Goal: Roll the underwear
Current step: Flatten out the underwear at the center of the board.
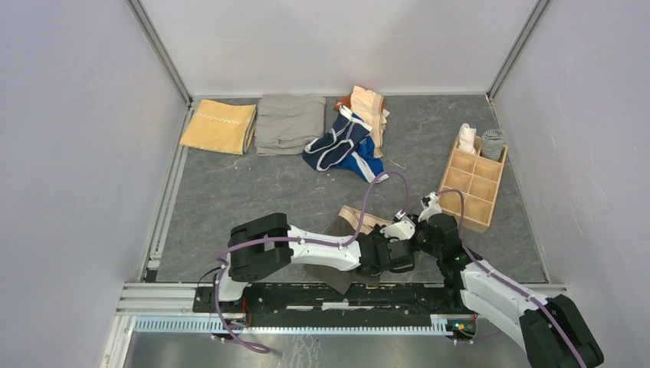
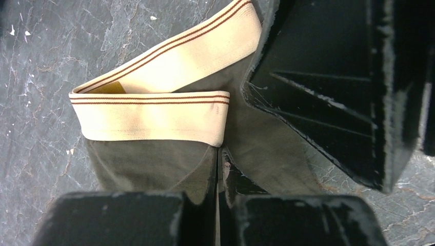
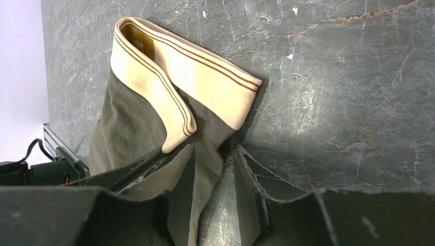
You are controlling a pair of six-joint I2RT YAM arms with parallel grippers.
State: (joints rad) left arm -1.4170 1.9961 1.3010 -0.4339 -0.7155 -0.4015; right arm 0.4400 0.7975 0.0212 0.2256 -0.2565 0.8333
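Here is the dark grey-brown underwear [image 1: 352,221], lying at the near middle of the table [image 1: 253,192], right in front of both arms. Its tan waistband [image 2: 149,118] is the far end. The dark body trails back toward the near edge, so from overhead the long axis runs roughly from 1 o'clock down to 7 o'clock.

The left gripper [image 2: 219,169] has its jaws pressed together, with the grey cloth pinched in their tips just below the waistband. The right gripper [image 3: 218,174] is right alongside it, with its jaws apart. They straddle a strip of the same cloth, and bare table shows in the gap. I'd call that not yet a grip.

Now the relation that matters. Both tools sit on the garment's right side, and from them the waistband lies at about 10 o'clock. Neither arm is clearly nearer, since both are on the cloth. My guess is the right jaws need to close on that edge, and then the 2 can turn it over toward 9 o'clock, across the long axis.

Well apart at 12 o'clock, the navy, bright blue and peach pieces [image 1: 346,146] wait in a heap. The wooden divided box [image 1: 474,184] stands at 2 o'clock.
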